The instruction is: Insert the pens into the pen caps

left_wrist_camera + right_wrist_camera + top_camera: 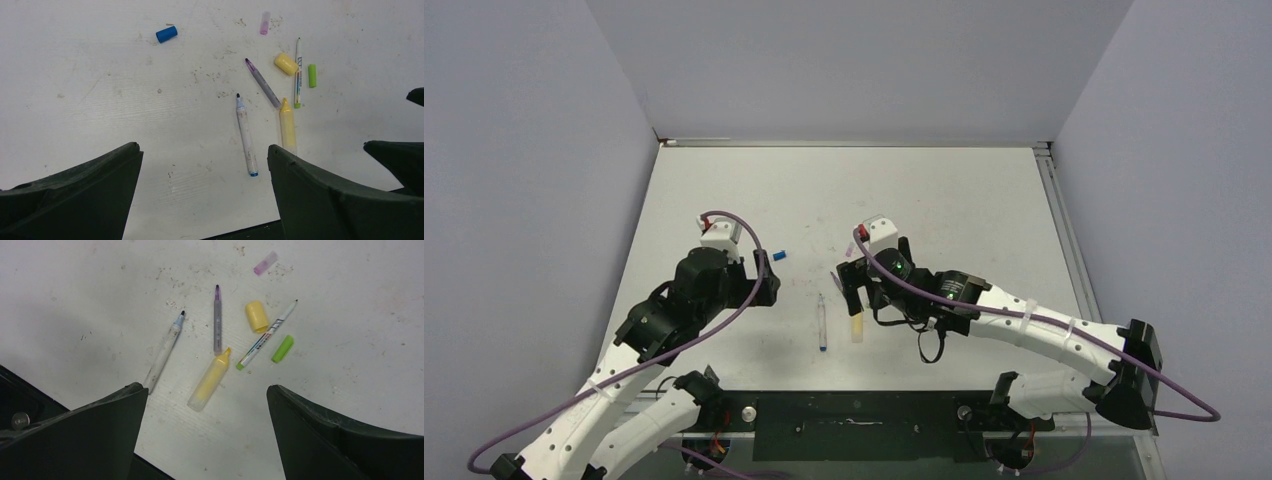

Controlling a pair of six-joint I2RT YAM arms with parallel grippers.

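Left gripper (202,150): fingers wide apart, empty. The white pen (246,135) lies ahead between them. Right gripper (207,387): fingers also apart and empty, with the yellow marker (210,380) between them. The blue cap (166,34) sits well left of the marker. The purple pen (217,326) is by its tip, with the pink cap (265,262) farther beyond. The yellow cap (256,316), green pen (267,335) and green cap (282,349) are just right.

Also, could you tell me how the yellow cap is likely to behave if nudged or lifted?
The yellow cap is a short round tube on its side, so it would probably roll on the table. It looks small, so likely light. The green-ended pen close beside it might get knocked.
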